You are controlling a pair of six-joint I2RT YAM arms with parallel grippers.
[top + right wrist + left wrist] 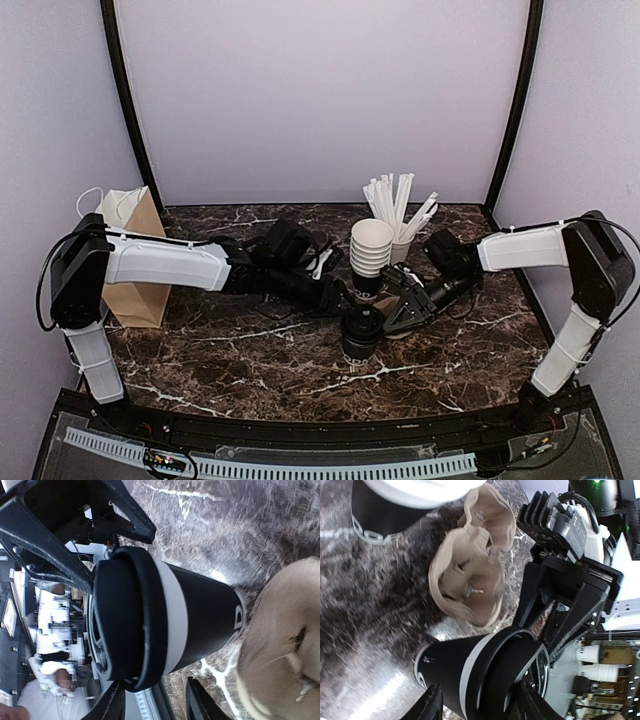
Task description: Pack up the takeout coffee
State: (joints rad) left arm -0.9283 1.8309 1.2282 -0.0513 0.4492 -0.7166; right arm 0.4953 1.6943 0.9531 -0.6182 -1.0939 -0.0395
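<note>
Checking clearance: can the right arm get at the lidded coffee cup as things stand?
Probably yes. The coffee cup sits just ahead of the right claw, nothing between. Caveat: the left claw is at the same cup from the other side, and the pulp carrier lies close beside it.

My end effector (pixel 155 698) stands spread just short of the black-lidded takeout coffee (pixel 195 610) on the marble counter (pixel 240 525), a brown pulp carrier (pixel 280 650) beside it.

L wrist: takeout coffee (pixel 445 675) partly off-frame
</note>
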